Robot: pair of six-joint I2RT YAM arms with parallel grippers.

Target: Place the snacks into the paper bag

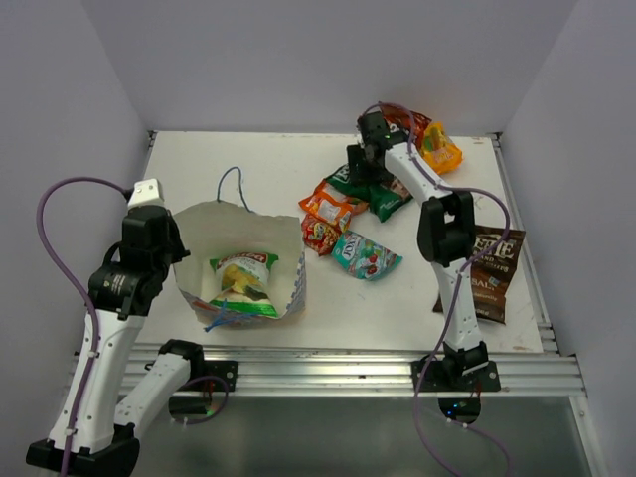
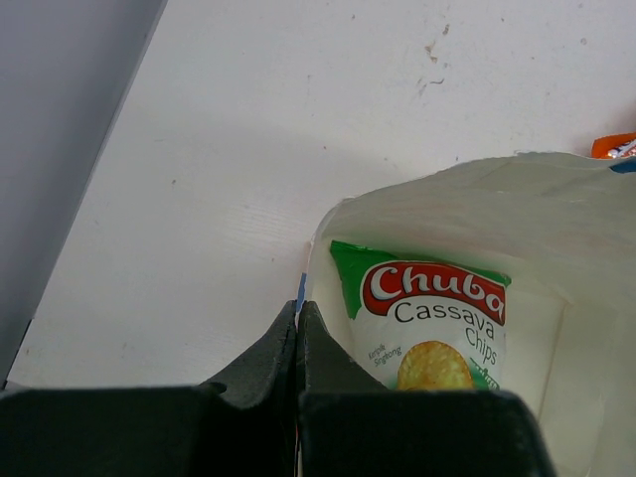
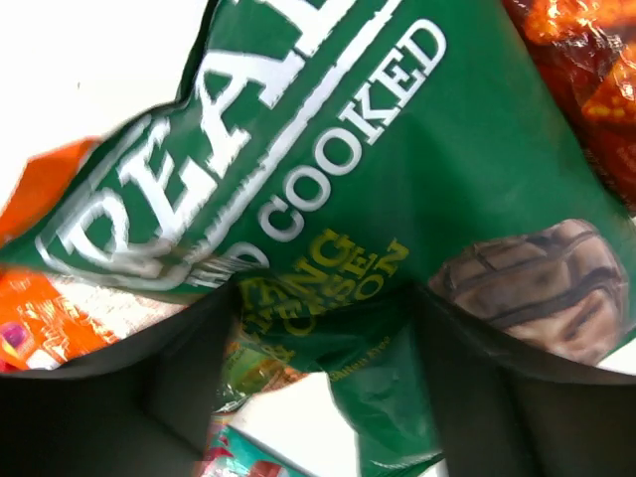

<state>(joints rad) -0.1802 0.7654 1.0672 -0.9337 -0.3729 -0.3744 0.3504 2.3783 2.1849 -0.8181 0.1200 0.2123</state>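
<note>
Pickup: right gripper (image 3: 326,293), jaws wide, straddles green packet (image 3: 397,129); left gripper (image 2: 298,310) pinches paper bag (image 2: 497,199) rim; closing seemingly due next.

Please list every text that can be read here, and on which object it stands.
"Chuba Cassava Chips": green-and-white packet inside the paper bag.
"REAL" and "COOKED": dark green packet; its yellow lettering is partly hidden.
Dark brown packet and teal packet: print only partly readable.

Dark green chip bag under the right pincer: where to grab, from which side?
The dark green chip bag lies face up, partly over a red-orange packet. Come straight down with the right pincer, fingers across its middle, where the bag bunches up.
</note>
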